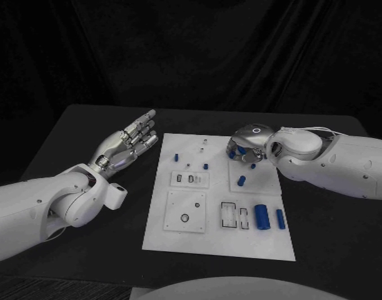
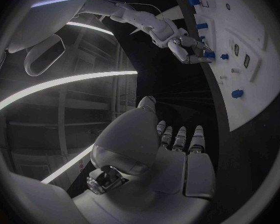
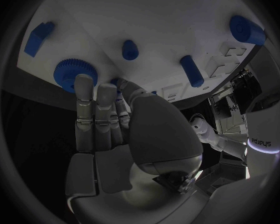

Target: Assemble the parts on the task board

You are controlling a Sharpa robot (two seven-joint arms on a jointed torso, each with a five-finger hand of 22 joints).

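Right hand (image 1: pixel 247 149) down on task board (image 1: pixel 182 240) far edge, fingers at blue gear (image 3: pixel 74 74) — grip unclear, can't tell. Left hand (image 1: pixel 127 145) flat, fingers apart, holding nothing, parked beside board — likely keeping clear.

The left hand (image 1: pixel 129 143) hovers flat, fingers straight and slightly apart, holding nothing; the right hand (image 1: pixel 247 145) points down, fingers curled.

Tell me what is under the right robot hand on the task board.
Under the right robot hand sits a blue gear on the task board; its fingertips reach it. Whether they grip it is covered.
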